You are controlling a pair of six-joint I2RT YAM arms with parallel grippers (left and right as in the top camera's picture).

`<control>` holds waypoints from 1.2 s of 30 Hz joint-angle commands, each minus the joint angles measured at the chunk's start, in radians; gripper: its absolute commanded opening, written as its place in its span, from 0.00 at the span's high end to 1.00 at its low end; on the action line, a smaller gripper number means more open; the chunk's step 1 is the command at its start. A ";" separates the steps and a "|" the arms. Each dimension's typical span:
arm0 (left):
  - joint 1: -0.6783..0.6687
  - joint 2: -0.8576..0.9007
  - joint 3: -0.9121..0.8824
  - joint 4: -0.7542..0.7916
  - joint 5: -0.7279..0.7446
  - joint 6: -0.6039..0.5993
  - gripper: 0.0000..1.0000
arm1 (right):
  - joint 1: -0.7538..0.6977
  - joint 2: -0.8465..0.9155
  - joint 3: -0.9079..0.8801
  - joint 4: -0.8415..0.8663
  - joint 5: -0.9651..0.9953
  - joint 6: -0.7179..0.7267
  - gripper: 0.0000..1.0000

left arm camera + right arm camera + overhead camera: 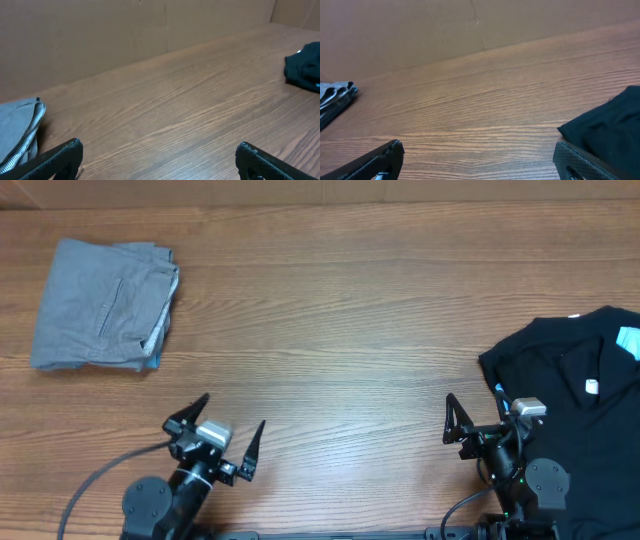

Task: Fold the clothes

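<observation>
Overhead, the black top (585, 415) is cut off by the right and lower edges of the frame, so its full outline cannot be made out. A small white label and a light-blue patch are seen on it, but nothing can be read on either. The grey-khaki shorts (100, 305) are seen folded at the far left of the desk (340, 310), slit pocket uppermost. A thin light-blue edge shows beneath their lower right corner, too little for it to be identified. The left hand (233, 410) is held with its fingers wide apart and nothing between them. The shorts lie well apart from it, farther out on the desk and to its left. In the left wrist view only their rounded folded edge is caught, at the left border. The right hand (473, 402) is likewise spread and empty. Its outer finger is lost against the dark cloth in the overhead view. In the right wrist view the near edge of the top is seen just beside that finger, but whether the two touch cannot be told. Only bare wood is seen between the fingers of each hand.
</observation>
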 commanded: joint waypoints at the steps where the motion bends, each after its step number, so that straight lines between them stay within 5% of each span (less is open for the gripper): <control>1: -0.002 -0.039 -0.050 0.021 -0.042 -0.027 0.00 | -0.005 -0.012 -0.008 0.006 -0.001 0.001 0.00; 9: 0.001 -0.042 -0.209 0.135 -0.109 -0.035 0.00 | -0.005 -0.012 -0.008 0.006 -0.001 0.001 0.00; 36: 0.011 -0.040 -0.216 0.154 -0.109 -0.035 0.00 | -0.005 -0.012 -0.008 0.006 -0.001 0.001 0.00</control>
